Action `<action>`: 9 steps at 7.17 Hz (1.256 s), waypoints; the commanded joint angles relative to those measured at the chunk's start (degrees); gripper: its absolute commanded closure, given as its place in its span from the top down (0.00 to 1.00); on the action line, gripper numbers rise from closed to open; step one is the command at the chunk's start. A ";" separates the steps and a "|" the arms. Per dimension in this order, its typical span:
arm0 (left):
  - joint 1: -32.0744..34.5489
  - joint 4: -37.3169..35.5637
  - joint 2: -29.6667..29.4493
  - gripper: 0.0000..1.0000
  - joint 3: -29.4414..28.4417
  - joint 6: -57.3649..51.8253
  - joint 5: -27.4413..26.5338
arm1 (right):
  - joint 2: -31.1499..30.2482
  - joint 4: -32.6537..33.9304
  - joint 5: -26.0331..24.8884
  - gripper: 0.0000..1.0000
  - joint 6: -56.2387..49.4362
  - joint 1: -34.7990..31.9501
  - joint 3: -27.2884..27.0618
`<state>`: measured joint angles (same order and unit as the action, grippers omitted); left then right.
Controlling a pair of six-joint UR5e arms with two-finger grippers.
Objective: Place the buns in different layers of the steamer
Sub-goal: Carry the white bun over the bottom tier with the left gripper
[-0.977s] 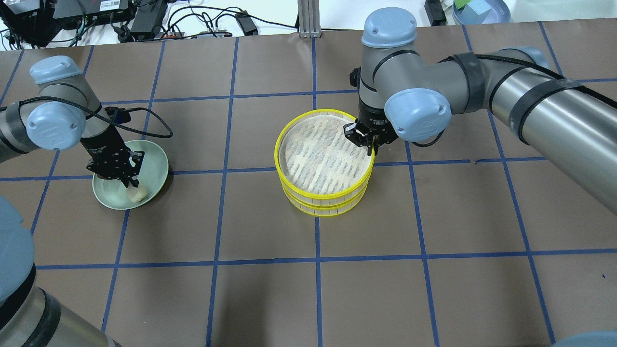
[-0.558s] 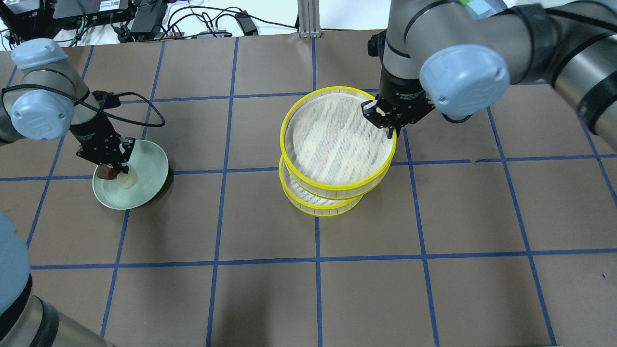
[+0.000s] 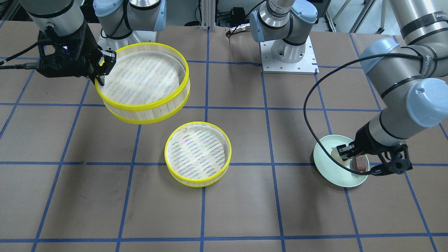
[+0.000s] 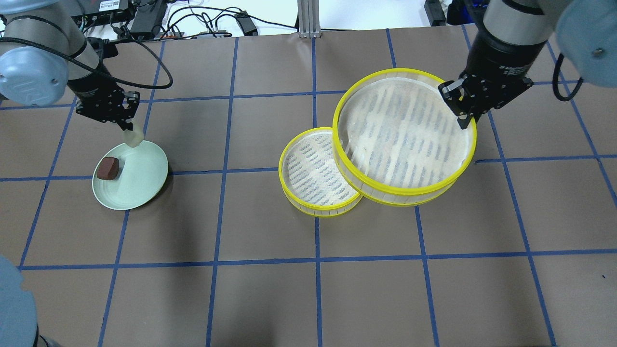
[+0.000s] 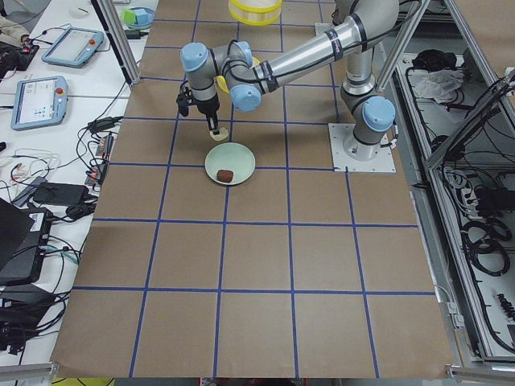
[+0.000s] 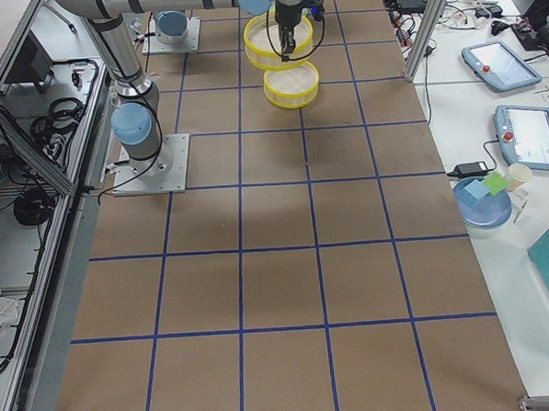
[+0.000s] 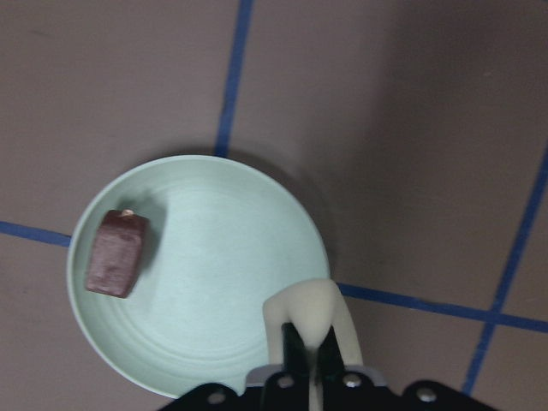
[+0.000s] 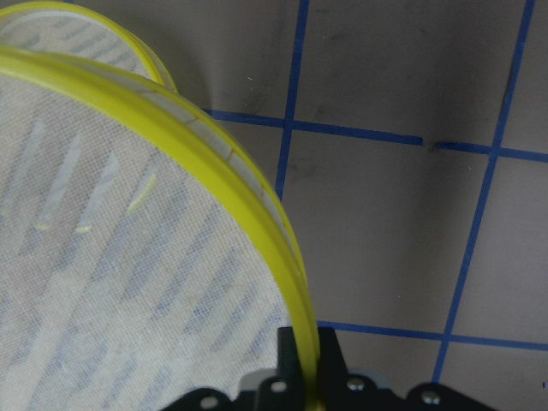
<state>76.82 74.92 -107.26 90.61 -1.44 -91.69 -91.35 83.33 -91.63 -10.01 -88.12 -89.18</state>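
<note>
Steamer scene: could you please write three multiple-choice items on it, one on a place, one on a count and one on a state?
1. Where is the brown bun?
A) on the green plate
B) in a steamer tier
C) on the bare table

2. How many steamer tiers rest on the table?
A) none
B) one
C) two

3. What state is the left gripper in?
A) open and empty
B) shut on the cream bun
C) shut on the plate's rim

Key:
1 A, it lies near the plate's edge.
2 B, only the lower tier sits there; the right gripper holds the upper tier aloft by its rim.
3 B, it pinches the bun above the plate.
</note>
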 commanded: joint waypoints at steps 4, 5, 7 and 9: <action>18.58 -7.47 -0.93 0.00 1.06 16.35 13.69 | -0.76 -2.56 -0.39 0.00 -3.70 1.19 -0.03; 20.37 -8.99 -1.63 0.00 1.93 16.64 14.42 | -0.85 -3.52 -1.35 0.00 -3.44 1.19 -0.12; 22.57 -12.58 -2.86 0.00 3.34 17.25 21.16 | -0.76 -3.70 -1.54 0.00 -3.35 1.19 -0.03; 25.03 -15.86 -4.79 0.00 3.61 19.19 23.57 | -0.76 -3.61 -3.21 0.00 -3.18 1.28 -0.12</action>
<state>100.30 60.69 -110.73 93.86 16.94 -69.60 -92.12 79.69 -94.15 -13.34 -86.87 -89.27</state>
